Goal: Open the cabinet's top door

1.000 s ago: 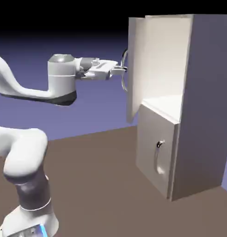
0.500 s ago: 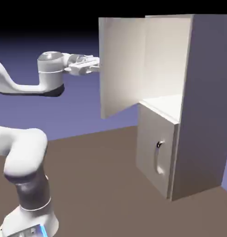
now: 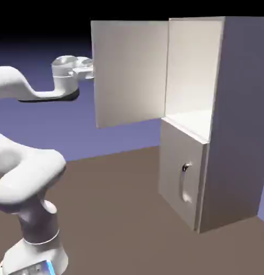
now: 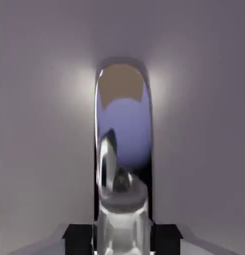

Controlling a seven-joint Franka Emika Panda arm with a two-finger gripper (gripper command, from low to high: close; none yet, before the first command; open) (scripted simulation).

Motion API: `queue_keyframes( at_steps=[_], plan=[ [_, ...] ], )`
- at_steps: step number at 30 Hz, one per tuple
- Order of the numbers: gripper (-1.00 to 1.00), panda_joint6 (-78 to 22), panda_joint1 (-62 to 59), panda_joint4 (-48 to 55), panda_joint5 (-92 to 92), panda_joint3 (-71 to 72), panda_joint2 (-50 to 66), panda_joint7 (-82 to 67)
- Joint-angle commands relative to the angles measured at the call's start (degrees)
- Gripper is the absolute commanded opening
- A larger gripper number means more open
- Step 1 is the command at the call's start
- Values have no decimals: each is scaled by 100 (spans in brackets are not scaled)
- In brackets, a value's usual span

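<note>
Although every surface can be searched for a brand or label, no readable writing shows on the cabinet, its doors or the white arm. In the exterior view the top door stands swung wide, its plain inner face turned toward the camera and its free edge far out to the left of the cabinet body. Behind it the upper compartment gapes, a pale shelf at its bottom. Below, the lower door sits shut, with its small vertical handle on the front. Brown table lies bare to the left of the cabinet, between it and the robot's base.

At the door's left edge the gripper is cut off by the panel, so its fingers are hidden there. From the hand view, the long silver handle fills the middle, mirror-bright and running up from the bottom edge, and the claw is clenched on it. Grey door panel fills the rest of that view, soft and blurred.
</note>
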Motion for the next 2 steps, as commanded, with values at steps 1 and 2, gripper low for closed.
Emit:
queue_keyframes(
  at_steps=[1,2],
  plan=[
    [-100,-163,-177,197,44,90,-27,-45],
    [100,-163,-177,197,44,90,-27,-45]
  ],
)
